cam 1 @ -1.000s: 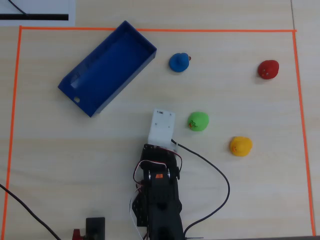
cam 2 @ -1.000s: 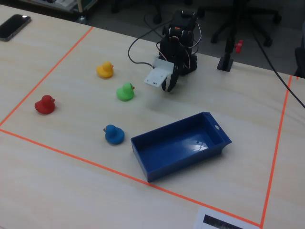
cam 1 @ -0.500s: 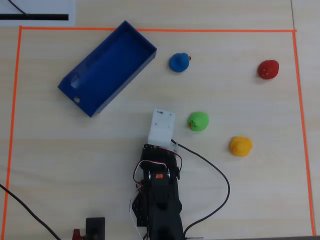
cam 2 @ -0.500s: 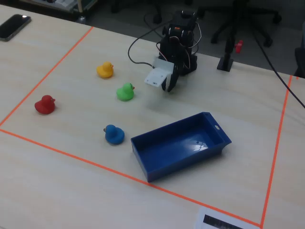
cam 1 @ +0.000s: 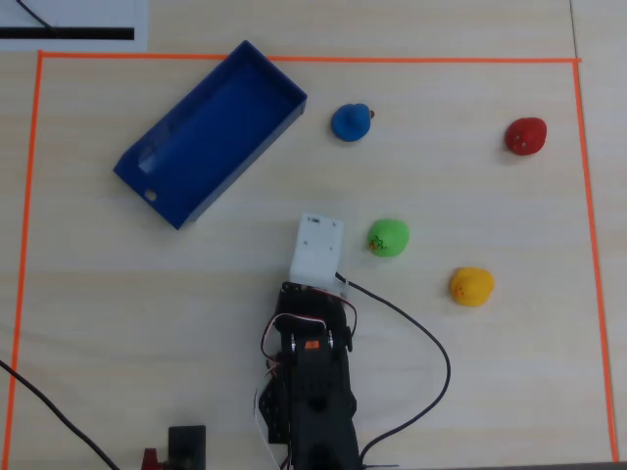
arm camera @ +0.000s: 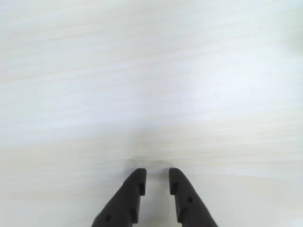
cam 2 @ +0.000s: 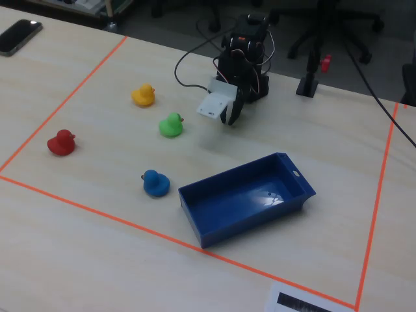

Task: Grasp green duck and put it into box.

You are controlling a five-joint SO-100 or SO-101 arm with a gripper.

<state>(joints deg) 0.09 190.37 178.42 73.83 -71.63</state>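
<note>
Table (cam 1: 147,323) of pale wood grain carries an orange tape border (cam 1: 313,60) that frames the work area. In the overhead view the green duck (cam 1: 389,238) sits just right of the arm's white wrist block (cam 1: 317,251), apart from it, with a yellow duck (cam 1: 471,287) near it to the lower right, a blue duck (cam 1: 351,122) farther up, and a red duck (cam 1: 525,136) well apart at the upper right. The box (cam 1: 210,131), dark blue and open-topped, lies at an angle in the upper left, with a small round hole in the end wall at its lower left; nothing lies inside it. In the fixed view the green duck (cam 2: 171,125) rests left of the arm and the box (cam 2: 247,197) sits nearer the camera, to the right. The gripper (arm camera: 156,176) shows in the wrist view as two dark fingers (arm camera: 132,194) pointing at bare table, their tips only a narrow gap apart and nothing held between them. A black cable (cam 1: 431,352) loops from the arm across the table.
</note>
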